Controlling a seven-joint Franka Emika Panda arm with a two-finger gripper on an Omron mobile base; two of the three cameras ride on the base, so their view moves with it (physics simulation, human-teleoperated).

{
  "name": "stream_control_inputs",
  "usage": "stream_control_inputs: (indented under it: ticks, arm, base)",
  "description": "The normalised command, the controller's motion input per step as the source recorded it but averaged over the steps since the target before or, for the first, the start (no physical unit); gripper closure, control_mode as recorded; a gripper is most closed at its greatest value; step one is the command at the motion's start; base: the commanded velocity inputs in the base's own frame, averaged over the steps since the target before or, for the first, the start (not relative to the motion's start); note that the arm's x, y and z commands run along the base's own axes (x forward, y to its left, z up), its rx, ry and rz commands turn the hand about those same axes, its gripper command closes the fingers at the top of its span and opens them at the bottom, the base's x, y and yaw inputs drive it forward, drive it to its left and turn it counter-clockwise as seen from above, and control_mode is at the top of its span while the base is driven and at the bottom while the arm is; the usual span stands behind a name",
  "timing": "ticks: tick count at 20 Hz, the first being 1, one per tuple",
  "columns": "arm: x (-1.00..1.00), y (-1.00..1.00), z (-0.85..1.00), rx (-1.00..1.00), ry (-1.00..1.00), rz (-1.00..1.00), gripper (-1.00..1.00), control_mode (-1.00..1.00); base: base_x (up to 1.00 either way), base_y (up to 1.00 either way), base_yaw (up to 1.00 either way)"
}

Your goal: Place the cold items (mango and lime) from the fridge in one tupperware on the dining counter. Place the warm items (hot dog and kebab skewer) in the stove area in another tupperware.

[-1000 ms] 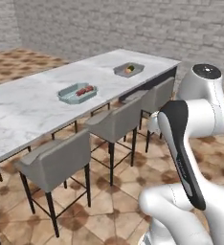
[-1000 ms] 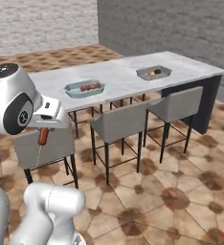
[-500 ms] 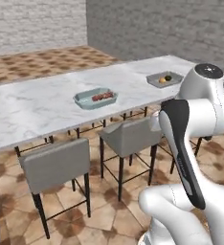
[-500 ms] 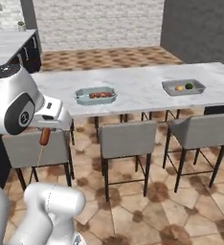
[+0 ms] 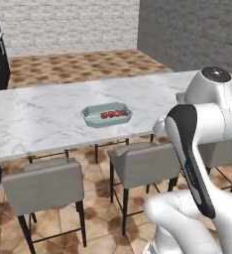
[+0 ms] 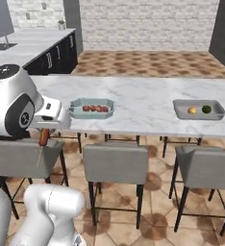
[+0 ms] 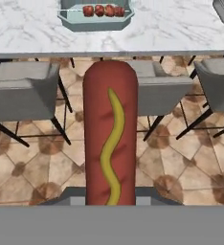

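My gripper [image 6: 44, 130] is shut on the hot dog [image 7: 110, 139], a reddish sausage with a yellow mustard line that hangs upright over the floor in front of the stools. Beyond it, on the marble dining counter [image 6: 143, 98], a pale blue tupperware [image 6: 75, 104] [image 5: 90, 119] [image 7: 68, 19] holds the kebab skewer [image 6: 95, 108] [image 5: 114, 114] [image 7: 103, 10]. Further right on the counter a grey tupperware [image 6: 181, 111] contains the mango [image 6: 192, 110] and the lime [image 6: 206, 109]. The gripper is short of the counter edge, left of the blue tupperware in the right base view.
Three grey stools [image 6: 115, 166] [image 6: 206, 168] [image 6: 23, 158] line the near side of the counter, between me and it. A dark kitchen counter with a sink [image 6: 28, 41] runs along the back left. Tiled floor lies open behind the dining counter.
The whole picture has shifted, so the base has moved; the dining counter now faces me squarely. The hot dog stays in the shut gripper.
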Motion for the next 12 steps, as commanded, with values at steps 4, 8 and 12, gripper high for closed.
stream_control_inputs:
  ticks: [4, 8, 12]
  arm:
    - [0.0, 0.0, 0.0, 0.0, 0.0, 0.0, 1.0, 1.0]
    - [0.0, 0.0, 0.0, 0.0, 0.0, 0.0, 1.0, 1.0]
    - [0.0, 0.0, 0.0, 0.0, 0.0, 0.0, 1.0, 1.0]
  base:
    - [0.82, -0.38, 0.0]
    - [0.64, -0.05, 0.0]
    - [0.57, 0.01, 0.0]
